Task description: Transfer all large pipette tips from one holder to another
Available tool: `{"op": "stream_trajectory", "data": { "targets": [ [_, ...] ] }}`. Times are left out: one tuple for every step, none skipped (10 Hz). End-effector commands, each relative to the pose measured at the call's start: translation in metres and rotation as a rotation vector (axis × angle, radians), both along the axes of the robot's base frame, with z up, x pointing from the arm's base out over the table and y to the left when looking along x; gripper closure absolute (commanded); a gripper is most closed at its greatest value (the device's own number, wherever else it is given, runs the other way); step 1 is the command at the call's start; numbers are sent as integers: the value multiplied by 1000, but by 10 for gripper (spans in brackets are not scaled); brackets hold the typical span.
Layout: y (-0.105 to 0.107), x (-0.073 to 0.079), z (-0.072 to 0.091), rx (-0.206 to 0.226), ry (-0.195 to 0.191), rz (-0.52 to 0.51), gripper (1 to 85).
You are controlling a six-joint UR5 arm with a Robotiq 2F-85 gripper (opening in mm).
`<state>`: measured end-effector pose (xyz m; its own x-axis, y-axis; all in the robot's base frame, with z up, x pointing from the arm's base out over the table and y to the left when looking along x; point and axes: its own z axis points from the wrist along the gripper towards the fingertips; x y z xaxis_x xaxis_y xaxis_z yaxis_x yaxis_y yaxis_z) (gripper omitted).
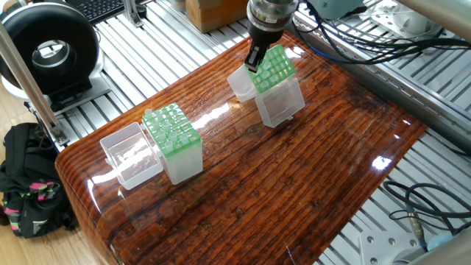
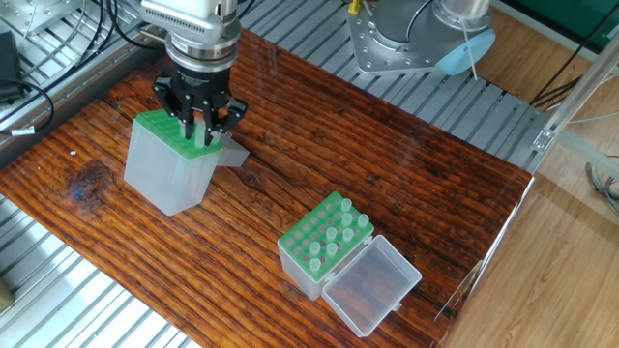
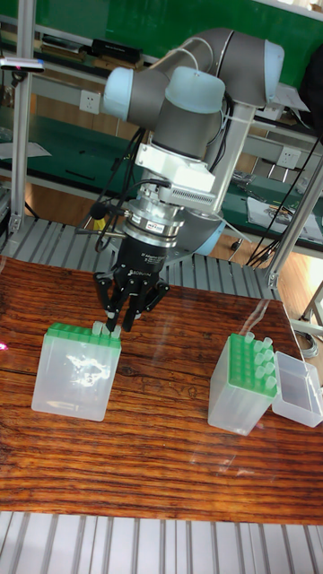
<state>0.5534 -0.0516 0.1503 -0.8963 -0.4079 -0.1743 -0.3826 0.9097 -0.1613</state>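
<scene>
My gripper (image 2: 200,133) (image 1: 252,62) (image 3: 115,325) hangs at the far corner of a clear holder with a green grid (image 2: 166,164) (image 1: 278,82) (image 3: 76,369). Its fingers stand close together, shut on a large pipette tip that shows as a pale strip between them, the lower end down at the grid. A few tips stick up from that corner beside the fingers. Across the table, the other holder (image 2: 308,259) (image 1: 176,143) (image 3: 240,390) carries several large pipette tips (image 2: 332,235) (image 1: 168,121) (image 3: 260,352) upright in its green grid.
Each holder has an open clear lid lying beside it (image 2: 372,285) (image 1: 132,156) (image 1: 240,82). A black round device (image 1: 50,51) and a black bag (image 1: 26,184) sit off the table's end. Cables (image 1: 353,37) run behind the gripper. The robot base (image 2: 416,34) stands at the table's far side.
</scene>
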Motion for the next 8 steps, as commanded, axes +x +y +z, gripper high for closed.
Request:
{"op": "stream_trajectory", "data": {
  "targets": [
    [5,1,-1,12,-13,-10,537],
    [5,1,-1,12,-13,-10,537],
    [5,1,-2,12,-15,-10,537],
    [5,2,-3,11,-18,-10,540],
    [5,3,-4,11,-22,-9,543],
    [5,4,-5,11,-26,-9,550],
    [5,4,-5,11,-27,-9,550],
    [4,5,-6,8,-30,-8,563]
  ]
}}
